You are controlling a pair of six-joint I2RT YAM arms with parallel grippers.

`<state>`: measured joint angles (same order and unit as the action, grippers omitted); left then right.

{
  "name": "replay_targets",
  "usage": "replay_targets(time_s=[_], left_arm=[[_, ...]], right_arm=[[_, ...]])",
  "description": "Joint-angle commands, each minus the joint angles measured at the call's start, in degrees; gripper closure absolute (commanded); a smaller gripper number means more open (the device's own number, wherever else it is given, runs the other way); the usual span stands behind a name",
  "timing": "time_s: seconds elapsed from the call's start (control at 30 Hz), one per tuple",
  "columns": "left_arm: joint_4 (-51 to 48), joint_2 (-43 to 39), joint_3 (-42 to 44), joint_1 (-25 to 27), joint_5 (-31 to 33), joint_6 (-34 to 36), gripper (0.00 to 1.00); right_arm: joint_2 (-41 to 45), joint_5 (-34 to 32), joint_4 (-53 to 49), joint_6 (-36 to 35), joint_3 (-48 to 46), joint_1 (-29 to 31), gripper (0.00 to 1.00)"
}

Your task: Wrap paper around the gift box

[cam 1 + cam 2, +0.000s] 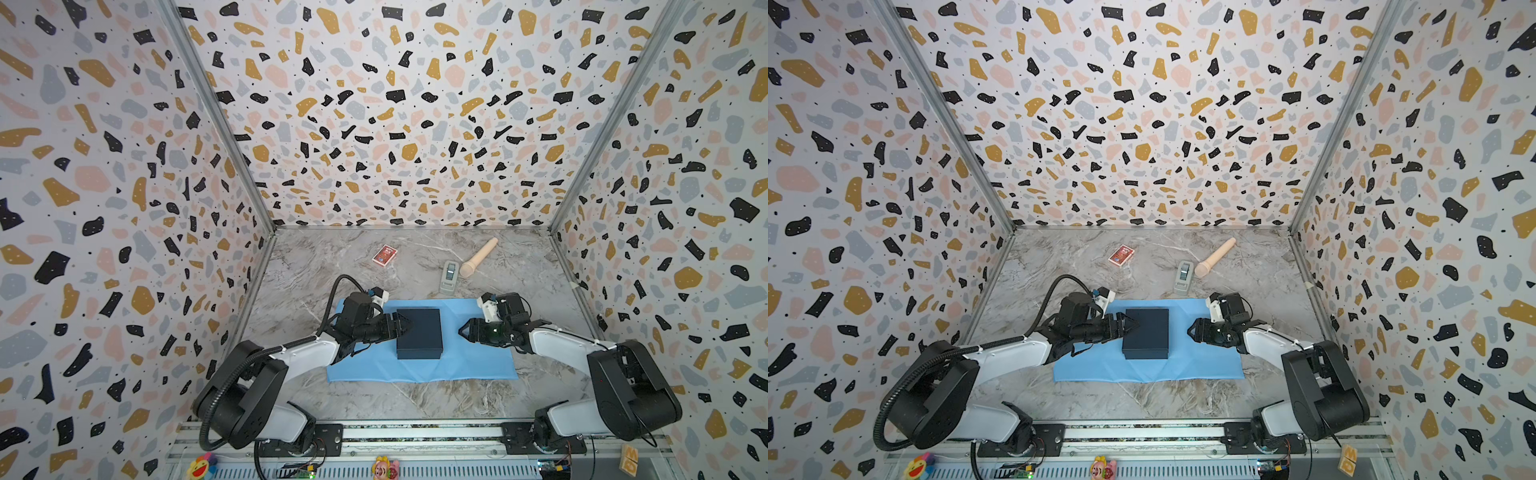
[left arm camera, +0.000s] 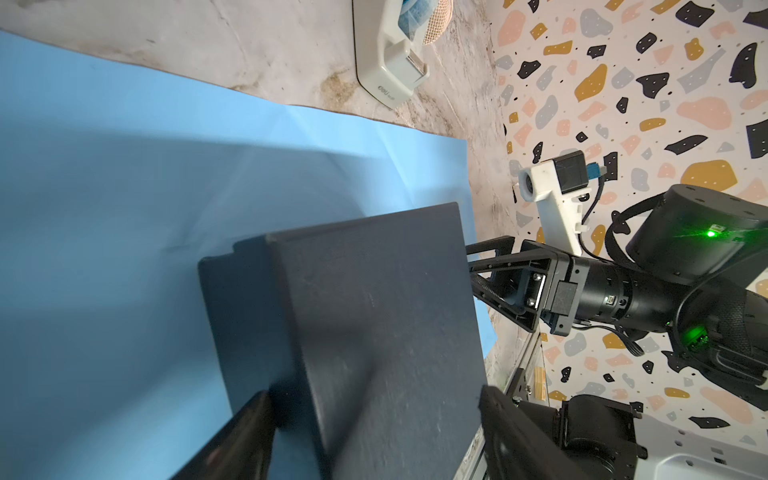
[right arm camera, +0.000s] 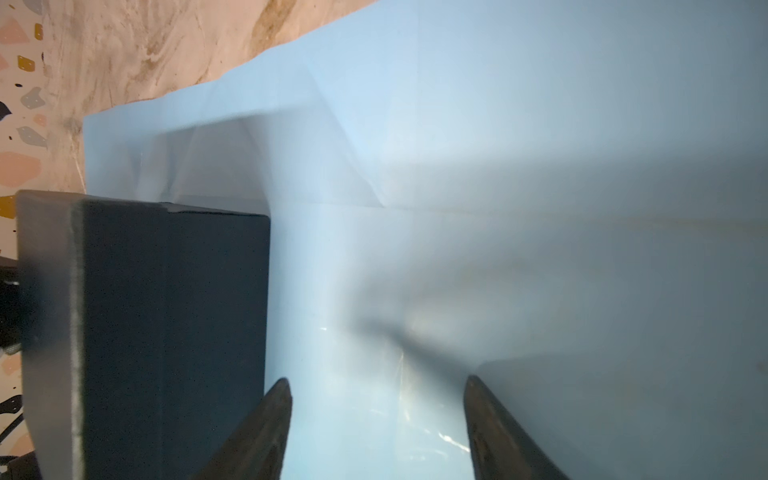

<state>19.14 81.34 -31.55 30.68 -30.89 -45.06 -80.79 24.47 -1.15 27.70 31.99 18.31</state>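
Observation:
The gift box (image 1: 418, 332) (image 1: 1146, 332) is dark navy and lies flat on the middle of the paper (image 1: 478, 361) (image 1: 1204, 365), a light blue sheet spread on the marbled table. My left gripper (image 1: 408, 325) (image 1: 1136, 325) is at the box's left edge. In the left wrist view this gripper (image 2: 374, 395) stands open and rolled on its side, one finger low against the box's (image 2: 374, 311) side wall and the other above its top. My right gripper (image 1: 461, 330) (image 1: 1190, 330) (image 3: 378, 382) hangs open over the paper (image 3: 498, 166), just right of the box (image 3: 166, 332), with nothing between its fingers.
Behind the paper lie a red card pack (image 1: 384, 254), a grey tape dispenser (image 1: 449, 277) (image 2: 390, 62) and a beige wooden roller (image 1: 478, 257). Patterned walls close in the table on three sides. The arms' base rail (image 1: 415, 432) runs along the front.

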Motion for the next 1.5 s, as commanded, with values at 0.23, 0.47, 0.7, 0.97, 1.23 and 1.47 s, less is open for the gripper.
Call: replay_targets(time_s=[0.23,0.47,0.7,0.97,1.23,1.47], left_arm=[[2.8,0.6,0.3,0.5,-1.3,-1.3,0.23],[-8.1,-4.8,-1.4,-0.3,6.6,4.1,0.19],[-14.9,-10.6,-5.2,-1.5,11.3,8.7,0.16],[-16.1,-15.0,-6.0,-1.5,6.7,11.0,0.16],[-23.3,-17.3,-6.0,1.0,10.0,18.6,0.15],[-24.5,-16.7,-6.3,3.2,14.1,20.4,0.14]], right_arm=[[-0.8,-0.5,-4.4,-2.4,3.2,-0.4,0.34],[4.1,-4.4,-11.2,-2.6,5.9,-0.6,0.24],[15.6,-11.0,-21.7,5.9,1.7,-0.6,0.01],[19.0,-20.5,-35.7,11.3,3.7,-1.4,0.01],[22.1,-23.2,-44.1,14.9,3.1,-3.7,0.01],[21.6,-19.8,-44.8,16.2,-0.5,-4.2,0.01]])
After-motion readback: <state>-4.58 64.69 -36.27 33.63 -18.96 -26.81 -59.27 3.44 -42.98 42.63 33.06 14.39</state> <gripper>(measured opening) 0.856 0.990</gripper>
